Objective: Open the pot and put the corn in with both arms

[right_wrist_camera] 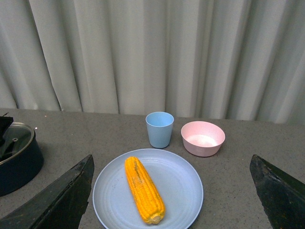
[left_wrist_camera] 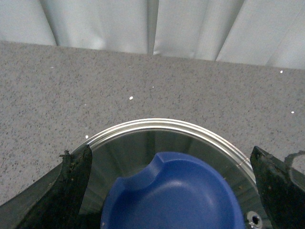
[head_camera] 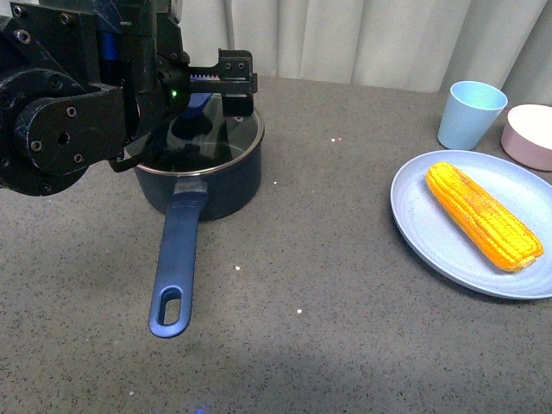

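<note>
Nearest the robot, a broad stretch of grey table [head_camera: 345, 345] is lying bare, leaving open room between the pot's handle [head_camera: 177, 259] and the plate. The long blue handle is pointing back toward the robot, its oval hole at the near end. One pot [head_camera: 216, 185] is sitting left of centre, with one glass lid [head_camera: 237, 134] resting on its rim, so it is closed. The left arm [head_camera: 60, 112] is reaching in from the left edge, its wrist above the pot. The left gripper [left_wrist_camera: 171, 160] is hanging over the lid with its fingers [left_wrist_camera: 76, 176] spread wide on either side of the blue knob [left_wrist_camera: 176, 195], not touching it. Well apart to the right, one corn cob [head_camera: 483, 216] is lying on one pale blue plate [head_camera: 414, 216], whose rim is running off the front view's right edge. The right gripper [right_wrist_camera: 174, 191] is facing that plate, spread wide and holding nothing. Beyond the plate, one light blue cup [head_camera: 470, 112] and one pink bowl [head_camera: 530, 134] are standing just beside each other, near the pale curtain [head_camera: 362, 34] at the table's far edge.
</note>
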`<state>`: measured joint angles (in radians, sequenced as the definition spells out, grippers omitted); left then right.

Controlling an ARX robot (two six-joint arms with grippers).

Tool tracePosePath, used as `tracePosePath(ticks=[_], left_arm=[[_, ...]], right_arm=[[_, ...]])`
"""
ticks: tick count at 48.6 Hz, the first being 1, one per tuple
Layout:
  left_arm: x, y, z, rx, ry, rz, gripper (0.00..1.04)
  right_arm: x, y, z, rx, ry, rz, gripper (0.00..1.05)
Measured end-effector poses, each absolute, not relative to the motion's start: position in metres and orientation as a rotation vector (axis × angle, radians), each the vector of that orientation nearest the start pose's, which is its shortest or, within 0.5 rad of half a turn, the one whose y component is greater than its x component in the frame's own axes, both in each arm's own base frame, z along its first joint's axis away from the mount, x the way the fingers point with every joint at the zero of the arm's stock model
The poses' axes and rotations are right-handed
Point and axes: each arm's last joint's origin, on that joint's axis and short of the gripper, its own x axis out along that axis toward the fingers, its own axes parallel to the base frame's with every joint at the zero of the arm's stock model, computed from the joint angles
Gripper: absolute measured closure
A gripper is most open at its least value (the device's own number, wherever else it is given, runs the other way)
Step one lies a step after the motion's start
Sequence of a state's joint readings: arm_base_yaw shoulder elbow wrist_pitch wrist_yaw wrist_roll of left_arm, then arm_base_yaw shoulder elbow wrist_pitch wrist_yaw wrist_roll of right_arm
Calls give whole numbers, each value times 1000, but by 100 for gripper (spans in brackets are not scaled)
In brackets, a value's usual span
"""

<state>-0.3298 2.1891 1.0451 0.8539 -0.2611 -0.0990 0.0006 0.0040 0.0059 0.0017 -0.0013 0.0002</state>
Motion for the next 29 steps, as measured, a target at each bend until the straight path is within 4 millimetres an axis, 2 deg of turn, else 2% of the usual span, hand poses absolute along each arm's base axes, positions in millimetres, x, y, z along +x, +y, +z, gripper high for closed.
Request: tracePosePath(ticks=[14,20,24,29], left_arm=[[403,-126,88,-14,298,-42,7],[403,-126,88,-18,297,-44,25],[402,-128,89,-18,289,-48,40],[402,-129,89,-22,290,-49,43]], right_arm=[[98,0,165,0,-4,2,9],[98,0,165,0,-4,2,9],[98,0,165,0,-4,2,9],[98,0,165,0,-4,2,9]])
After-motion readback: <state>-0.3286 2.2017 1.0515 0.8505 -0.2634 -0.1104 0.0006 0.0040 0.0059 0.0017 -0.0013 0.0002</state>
